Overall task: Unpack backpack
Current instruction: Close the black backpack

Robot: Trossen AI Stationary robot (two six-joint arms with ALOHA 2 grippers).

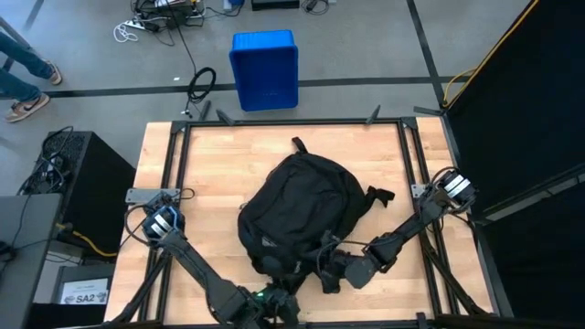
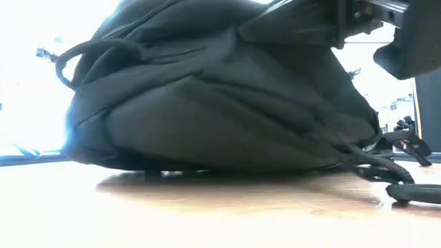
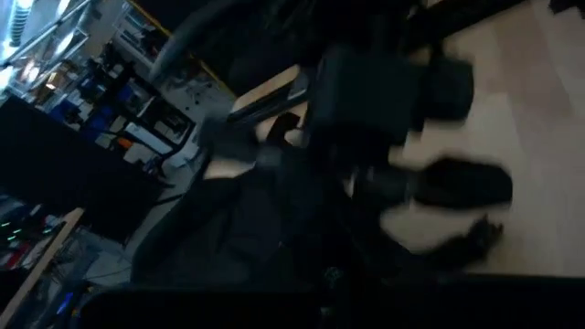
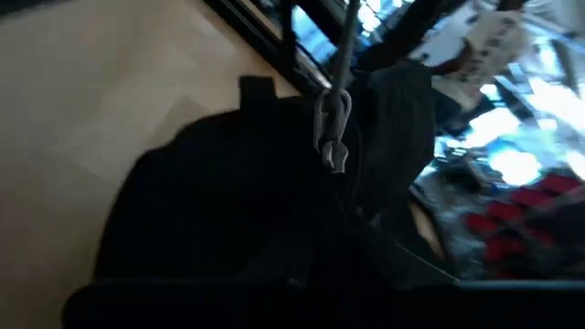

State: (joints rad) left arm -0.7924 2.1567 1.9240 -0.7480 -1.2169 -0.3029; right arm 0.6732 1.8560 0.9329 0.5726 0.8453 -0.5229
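On the wooden desk (image 1: 219,164) the black backpack (image 1: 297,206) lies flat on its side, its top loop pointing away from both arms and its straps spread out toward the right arm's side. It sits between the two hands, which both work at its near edge; this makes sense, because the zipper must be opened before anything can come out.

The right hand (image 1: 331,274) is well above the desk at the near edge of the pack, touching the fabric. Its fingers are closed. The right wrist view shows a small grey zipper pull (image 4: 332,128) hanging on a cord just ahead of this hand, but I cannot tell if the fingers really pinch the pull or its cord, or only closed beside it. My judgement is that the hand closed there to catch the pull and draw the zipper along.

The left hand (image 1: 274,306) is at the near desk edge, just beside the same end of the pack and close to the right hand. It is also fully closed; what it holds, if anything, is hidden. It is moving, well above the desk.

Nothing is unpacked yet, as far as I can see.
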